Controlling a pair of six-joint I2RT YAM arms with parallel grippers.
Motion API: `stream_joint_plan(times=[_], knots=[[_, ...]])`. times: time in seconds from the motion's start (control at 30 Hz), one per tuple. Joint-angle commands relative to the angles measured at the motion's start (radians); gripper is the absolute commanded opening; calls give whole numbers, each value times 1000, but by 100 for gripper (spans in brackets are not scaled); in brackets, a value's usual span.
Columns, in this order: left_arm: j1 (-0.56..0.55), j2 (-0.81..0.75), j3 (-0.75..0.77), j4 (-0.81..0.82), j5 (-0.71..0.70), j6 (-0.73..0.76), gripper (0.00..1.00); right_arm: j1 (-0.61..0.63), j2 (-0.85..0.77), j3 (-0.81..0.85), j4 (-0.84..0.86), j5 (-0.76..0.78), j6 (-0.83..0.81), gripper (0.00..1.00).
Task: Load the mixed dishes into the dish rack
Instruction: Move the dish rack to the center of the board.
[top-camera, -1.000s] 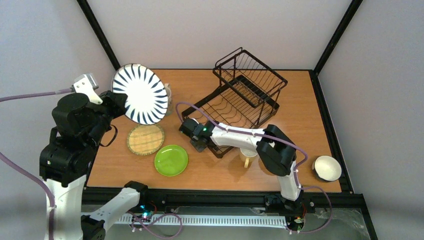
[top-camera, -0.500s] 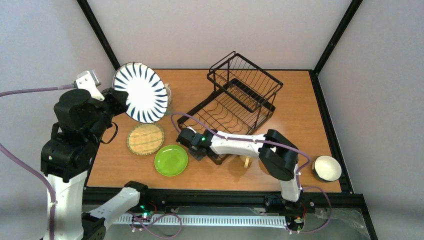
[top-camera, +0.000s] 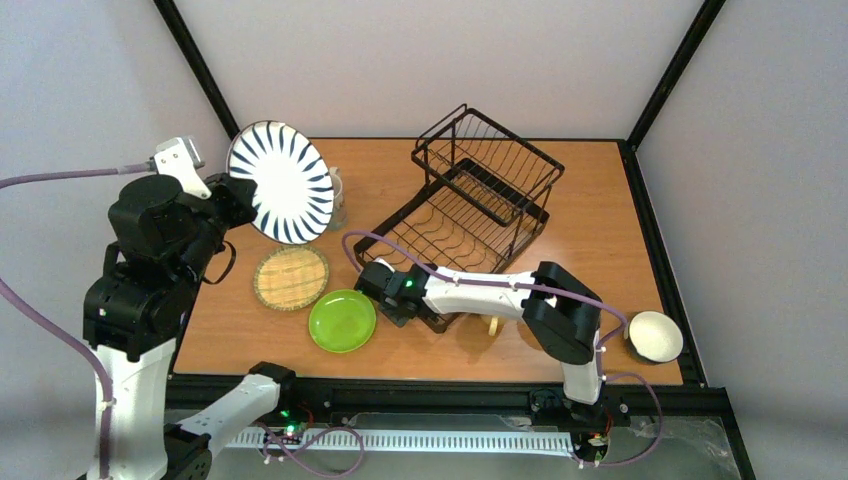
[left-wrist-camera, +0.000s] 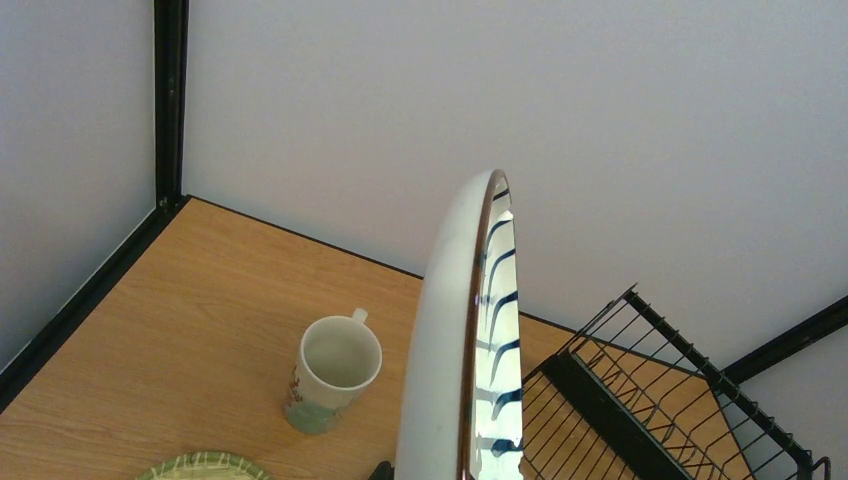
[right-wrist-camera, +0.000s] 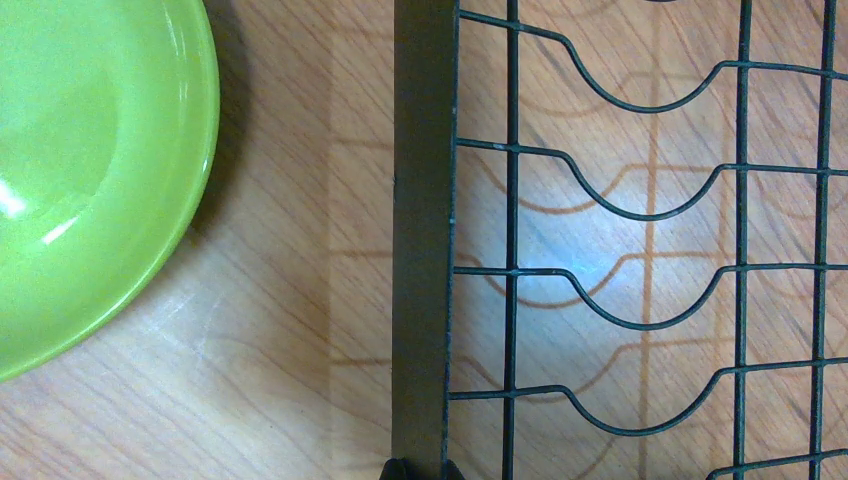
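My left gripper (top-camera: 233, 197) is shut on the rim of the black-and-white striped plate (top-camera: 281, 183), held upright above the table's left side. The left wrist view shows this plate (left-wrist-camera: 447, 340) edge-on, with its fingers hidden below. My right gripper (top-camera: 399, 302) is shut on the near-left frame bar (right-wrist-camera: 420, 240) of the black wire dish rack (top-camera: 470, 205), fingertips pinching the bar at the bottom edge. A lime-green plate (top-camera: 342, 320) and a woven bamboo plate (top-camera: 291, 277) lie flat left of the rack. One pale mug (left-wrist-camera: 335, 372) stands behind the striped plate.
A small pale bowl (top-camera: 655, 335) sits at the table's near right corner. Another mug (top-camera: 492, 323) is mostly hidden under my right forearm. The green plate's rim (right-wrist-camera: 150, 200) lies close to the rack's bar. Black frame posts rise at the back corners.
The right gripper has dragged the rack's near corner toward the front left, turning the whole rack slightly. The left arm and its striped plate have hardly moved.
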Motion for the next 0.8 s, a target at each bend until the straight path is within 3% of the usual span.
stream_joint_plan(times=[0.0,0.17,0.33,0.43,0.77], knots=[[-7,-7,47,155,2,10,0,28,-73,0,-9,187,-67,2],[-7,-2,40,164,7,7,0,28,-71,-6,-6,201,-49,13],[-7,5,39,167,13,5,0,28,-74,-10,-5,204,-40,40],[-7,7,38,168,13,4,0,28,-74,-10,-6,202,-33,51],[-7,10,44,171,7,15,0,28,-108,-3,-3,194,-13,64]])
